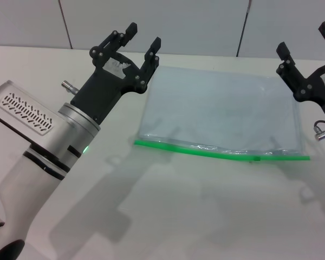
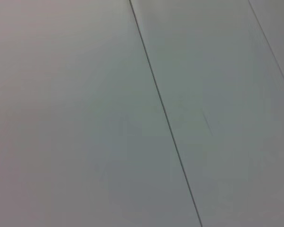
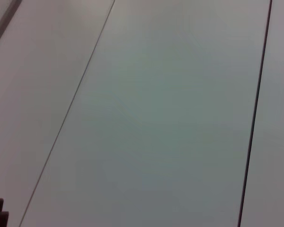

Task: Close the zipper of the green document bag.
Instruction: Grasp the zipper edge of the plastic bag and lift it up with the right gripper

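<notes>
**Zipper not engaged, both arms off the bag**

While both grippers hang above the table, nothing is touching the bag. Left to right in the head view: your left gripper (image 1: 141, 46) sits raised just beside the bag's far-left corner, fingers apart, holding nothing. The green document bag (image 1: 219, 114) lies flat on the white table (image 1: 168, 211), long axis running left-right. The zipper (image 1: 216, 153) runs along the near long edge, and the small slider tab (image 1: 257, 158) sits well toward the right end. Your right gripper (image 1: 306, 46) hovers at the bag's far-right corner, fingers spread, empty. Both wrist views show only wall panels. My read: the slider lies nearer the right arm, on the near side of it, and travel must follow the strip's length.
</notes>
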Action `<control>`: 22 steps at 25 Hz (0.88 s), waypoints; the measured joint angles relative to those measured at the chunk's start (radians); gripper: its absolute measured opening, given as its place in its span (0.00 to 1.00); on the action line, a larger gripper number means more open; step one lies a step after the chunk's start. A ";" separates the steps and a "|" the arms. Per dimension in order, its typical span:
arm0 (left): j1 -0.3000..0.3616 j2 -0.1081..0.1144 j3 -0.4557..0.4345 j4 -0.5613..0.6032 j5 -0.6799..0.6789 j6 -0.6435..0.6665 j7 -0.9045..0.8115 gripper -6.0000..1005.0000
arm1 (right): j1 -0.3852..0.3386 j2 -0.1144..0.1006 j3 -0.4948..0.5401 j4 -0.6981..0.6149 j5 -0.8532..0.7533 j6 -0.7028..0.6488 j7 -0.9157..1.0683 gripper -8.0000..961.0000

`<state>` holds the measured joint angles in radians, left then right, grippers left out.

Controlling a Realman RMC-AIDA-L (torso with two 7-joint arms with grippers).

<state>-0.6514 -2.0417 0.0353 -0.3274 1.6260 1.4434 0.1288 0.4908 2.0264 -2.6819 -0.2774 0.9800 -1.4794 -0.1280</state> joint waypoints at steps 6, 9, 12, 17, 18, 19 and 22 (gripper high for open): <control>-0.003 0.000 0.000 -0.001 0.000 0.000 0.000 0.50 | 0.014 0.000 0.000 -0.005 0.000 0.056 0.011 0.84; -0.003 0.000 0.000 0.000 0.000 0.000 0.000 0.50 | 0.016 0.000 0.000 -0.003 -0.002 0.064 0.011 0.85; -0.003 0.000 0.000 0.001 -0.002 0.000 0.000 0.50 | 0.016 0.000 0.002 0.005 0.001 0.067 0.002 0.85; 0.001 0.000 0.000 0.003 -0.006 -0.001 0.000 0.50 | 0.013 0.000 0.007 0.055 0.003 0.065 -0.010 0.84; 0.003 0.001 0.000 0.003 -0.007 -0.003 0.000 0.50 | 0.011 0.000 0.007 0.071 0.003 0.062 -0.016 0.84; 0.003 0.001 -0.001 0.003 -0.007 -0.004 0.000 0.50 | 0.007 0.000 0.008 0.088 0.004 0.060 -0.025 0.84; 0.006 0.001 -0.005 0.008 -0.008 -0.011 0.000 0.50 | -0.010 0.000 0.008 0.112 0.004 0.062 -0.108 0.84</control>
<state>-0.6453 -2.0406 0.0301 -0.3194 1.6183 1.4327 0.1288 0.4809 2.0265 -2.6740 -0.1652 0.9845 -1.4179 -0.2359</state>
